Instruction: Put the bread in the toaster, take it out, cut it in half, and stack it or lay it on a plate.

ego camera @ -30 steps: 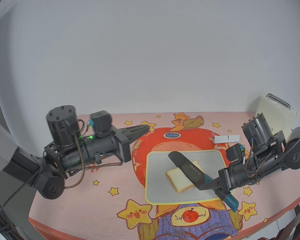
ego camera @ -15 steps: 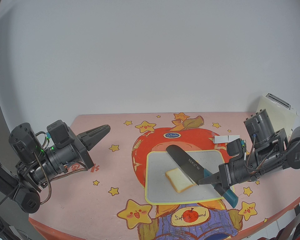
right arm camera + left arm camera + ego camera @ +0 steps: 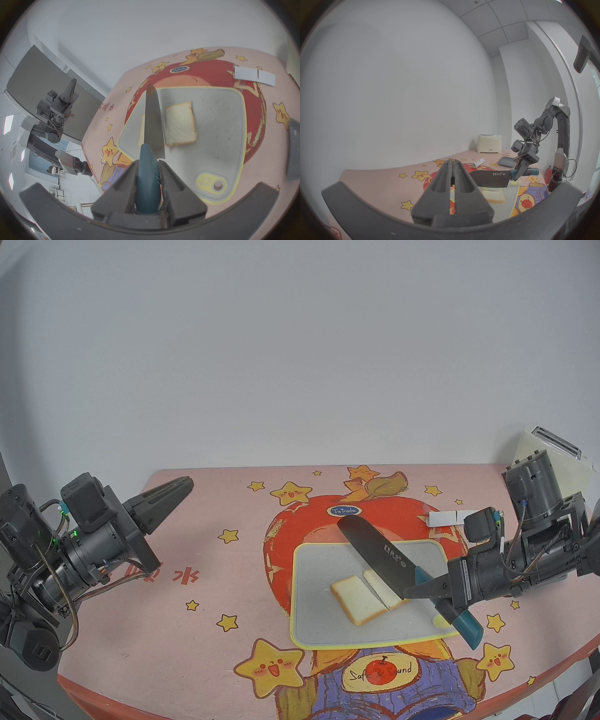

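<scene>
Table (image 3: 237, 577) (head view): board (image 3: 312, 571) held the bread (image 3: 356, 601), split in two.
Left gripper (image 3: 453, 162) (left wrist view): sat closed, parked clear of the cutting.
Right gripper (image 3: 148, 162) (right wrist view): clamped the knife (image 3: 153, 125) handle, blade lined along the cut.

The desk (image 3: 187, 627) has a pink cover printed with a big red apple (image 3: 375, 518), yellow stars with faces (image 3: 270, 667), and a small apple badge (image 3: 381, 671) near the front edge. A white card strip (image 3: 453, 518), marked by a seam across its middle, lies on the apple's right side. A dark grey flat pad (image 3: 293, 150) lies near the desk's right edge, apart from the strip. A plain white wall (image 3: 300, 365) stands behind the desk.
</scene>
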Tool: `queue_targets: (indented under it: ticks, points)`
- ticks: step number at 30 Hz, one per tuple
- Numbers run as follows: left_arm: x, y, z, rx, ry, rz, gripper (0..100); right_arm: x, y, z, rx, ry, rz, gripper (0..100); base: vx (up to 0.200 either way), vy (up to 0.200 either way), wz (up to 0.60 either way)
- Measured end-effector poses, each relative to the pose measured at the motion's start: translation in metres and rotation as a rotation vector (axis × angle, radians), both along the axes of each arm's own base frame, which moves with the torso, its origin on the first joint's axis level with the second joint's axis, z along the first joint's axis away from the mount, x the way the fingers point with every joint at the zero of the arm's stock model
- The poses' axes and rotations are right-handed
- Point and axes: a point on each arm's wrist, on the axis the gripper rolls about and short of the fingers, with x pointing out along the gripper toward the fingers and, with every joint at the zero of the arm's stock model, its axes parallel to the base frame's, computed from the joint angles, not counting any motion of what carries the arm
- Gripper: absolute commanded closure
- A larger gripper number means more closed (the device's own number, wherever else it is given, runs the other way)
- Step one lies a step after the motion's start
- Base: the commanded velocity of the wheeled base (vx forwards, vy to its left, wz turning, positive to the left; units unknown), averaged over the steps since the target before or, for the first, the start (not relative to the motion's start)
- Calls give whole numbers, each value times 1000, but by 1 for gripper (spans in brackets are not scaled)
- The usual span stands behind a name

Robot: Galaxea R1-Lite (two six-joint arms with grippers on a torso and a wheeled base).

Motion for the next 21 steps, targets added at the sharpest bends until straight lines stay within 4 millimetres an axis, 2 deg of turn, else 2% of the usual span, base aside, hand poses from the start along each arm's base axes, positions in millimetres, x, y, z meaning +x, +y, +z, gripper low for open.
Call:
queue_targets:
  ticks: [8,15,21]
  points:
    - [-3,4,1,29,-29,22,100,-6,-10,15,-29,-73,-182,100,0,0,0]
    - [-5,5,2,30,-34,27,100,-13,-19,30,12,-119,-250,100,0,0,0]
    - [-6,5,1,32,-29,29,100,-16,-23,35,-10,-163,-308,100,0,0,0]
